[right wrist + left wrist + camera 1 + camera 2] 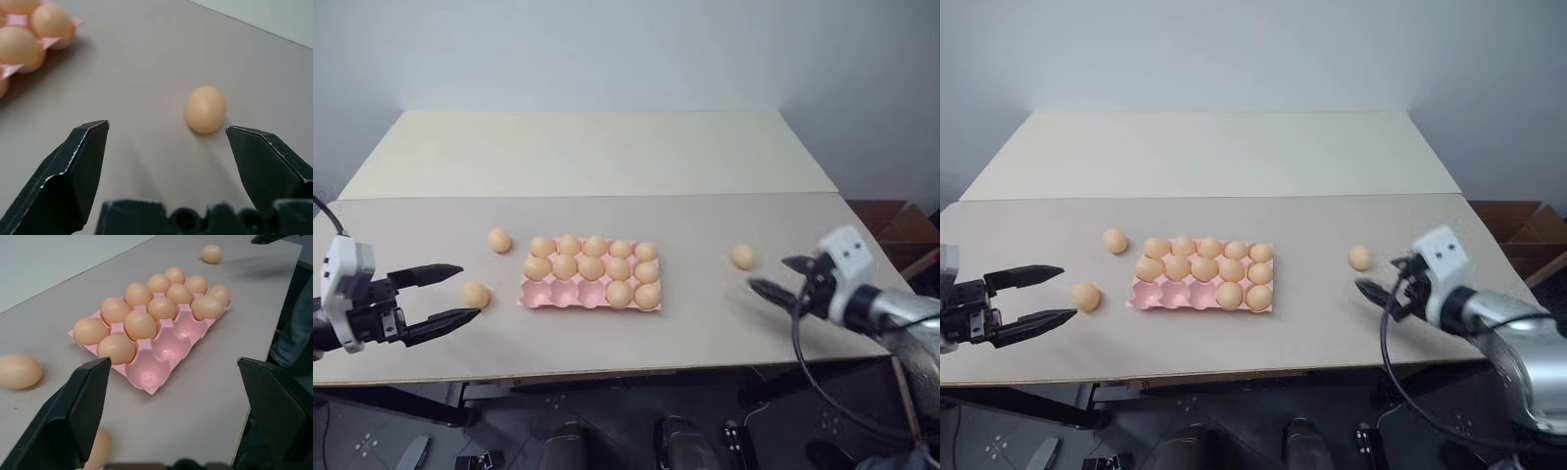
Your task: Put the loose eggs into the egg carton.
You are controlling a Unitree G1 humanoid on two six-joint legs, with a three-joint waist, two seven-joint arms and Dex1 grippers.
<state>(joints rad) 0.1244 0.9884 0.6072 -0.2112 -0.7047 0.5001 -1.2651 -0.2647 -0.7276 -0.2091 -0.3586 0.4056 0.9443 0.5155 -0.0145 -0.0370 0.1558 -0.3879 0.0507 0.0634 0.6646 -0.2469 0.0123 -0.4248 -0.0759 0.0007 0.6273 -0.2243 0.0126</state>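
The pink egg carton [558, 294] lies mid-table with eggs in most cups; three cups in its near row stand empty [161, 352]. One loose egg [476, 295] rests just past the tips of my left gripper [460, 292], which is open and empty. Another loose egg [499, 240] sits by the carton's far left corner. To the carton's right lies a third loose egg [742, 257]. My right gripper [768, 272] is open and empty. It hangs just short of that egg, which shows between its fingers in the right wrist view [205, 109].
The grey table top [705, 323] ends in a front edge close to both grippers. A cream surface [597, 147] joins it at the back. A brown cardboard box [901, 223] stands off the table's right side.
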